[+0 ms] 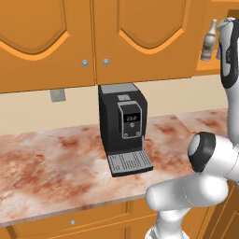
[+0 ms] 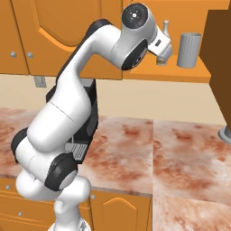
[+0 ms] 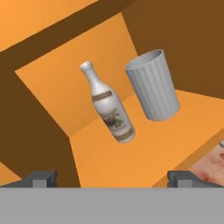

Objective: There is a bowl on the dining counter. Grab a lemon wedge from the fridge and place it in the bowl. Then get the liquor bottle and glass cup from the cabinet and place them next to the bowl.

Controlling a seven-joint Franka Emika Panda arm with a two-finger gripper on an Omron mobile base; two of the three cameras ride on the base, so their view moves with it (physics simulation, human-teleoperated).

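Note:
The cabinet (image 3: 144,153) stands open, and on its orange shelf are the liquor bottle (image 3: 109,107) and the glass cup (image 3: 153,85), side by side and a small gap apart. The bottle is slim and greyish with a pale label. The cup is a ribbed grey tumbler to its right. My gripper (image 3: 111,178) is open and empty, held short of the shelf, with the bottle straight ahead between the wide-set fingertips. From the right base view, my raised hand partly covers the liquor bottle (image 2: 165,31), and the glass cup (image 2: 188,49) stands free to its right. The liquor bottle (image 1: 211,41) also appears in the left base view.
A black coffee machine (image 1: 123,126) stands on the marbled counter (image 1: 46,163) below the closed wall cabinet doors (image 1: 140,37). The open cabinet door (image 2: 221,54) juts out at the right of the shelf. A grey object (image 2: 225,135) sits at the counter's far right.

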